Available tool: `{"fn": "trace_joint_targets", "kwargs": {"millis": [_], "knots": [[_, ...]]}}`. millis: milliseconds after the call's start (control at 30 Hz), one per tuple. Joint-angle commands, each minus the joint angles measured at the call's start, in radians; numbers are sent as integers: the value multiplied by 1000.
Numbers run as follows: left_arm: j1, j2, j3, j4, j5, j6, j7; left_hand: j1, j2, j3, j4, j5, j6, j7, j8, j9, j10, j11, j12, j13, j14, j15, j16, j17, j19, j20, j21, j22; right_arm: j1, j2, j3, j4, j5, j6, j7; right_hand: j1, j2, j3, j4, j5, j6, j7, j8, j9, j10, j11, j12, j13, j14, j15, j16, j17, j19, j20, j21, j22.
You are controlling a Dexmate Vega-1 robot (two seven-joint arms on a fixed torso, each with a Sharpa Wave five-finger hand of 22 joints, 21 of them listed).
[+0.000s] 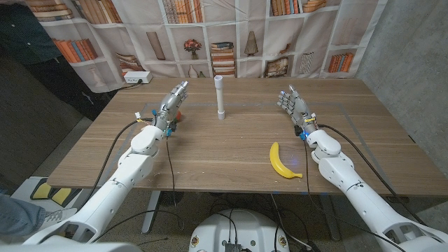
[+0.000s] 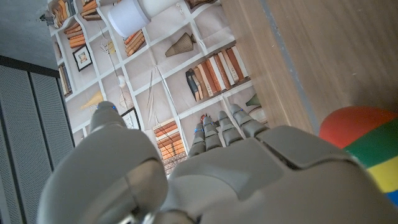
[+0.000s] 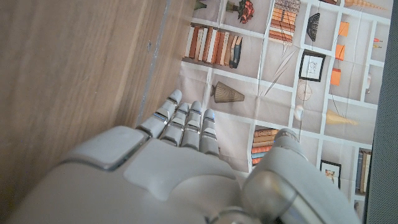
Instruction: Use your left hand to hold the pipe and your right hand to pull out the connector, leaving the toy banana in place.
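On either side of the wooden surface (image 1: 210, 150) the two hands stand raised with fingers spread and nothing in them: the left hand (image 1: 171, 106) at the left, the right hand (image 1: 294, 106) at the right, both released. Just beside the left hand, partly hidden behind it, sits a small coloured object (image 1: 176, 117) — red, yellow, green and blue in the left wrist view (image 2: 367, 140), where the frame edge cuts it off; what it is cannot be told.

Between the hands, toward the far edge, the white pipe (image 1: 219, 96) stands upright, its long axis vertical, well apart from both hands. A wider collar at its base may be the connector (image 1: 221, 115), though the joint is too small to make out. The left wrist view catches only one end of the pipe (image 2: 134, 15).

Nearer the right arm lies the toy banana (image 1: 282, 161) — flat on the surface, curved, its length running roughly front to back.

No containers are seen.
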Motion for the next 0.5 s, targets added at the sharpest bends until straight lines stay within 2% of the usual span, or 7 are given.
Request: {"fn": "trace_joint_targets", "kwargs": {"millis": [33,300,500], "knots": [[-36,-18,17,53,181,-100,42,36,-19,-5,-24,4,31,-7,9,2,35,-6,8,6,36,-7,8,6,25,-38,8,4,-60,8,35,-87,-42,5,-26,5,-5,2,-5,5,-1,0,-1,4,2,4,-5,3,-2,0,-2,1,1,-30,-3,4],[-61,-1,44,55,256,-84,40,101,-41,-8,-59,17,66,-21,13,4,83,-18,15,10,71,-20,10,8,55,-33,14,7,-92,8,49,-124,-52,1,-39,7,-5,2,-7,5,0,-1,-1,4,4,4,-5,3,0,0,-1,1,4,-28,-4,4],[-66,12,61,37,333,-70,78,142,-32,-2,-72,27,127,-26,28,6,115,-24,19,13,95,-16,11,10,74,-27,19,9,-97,8,52,-129,-61,5,-39,7,-6,1,-8,5,2,-3,-1,4,7,6,-4,3,2,2,-1,1,5,-28,-6,5]]}}
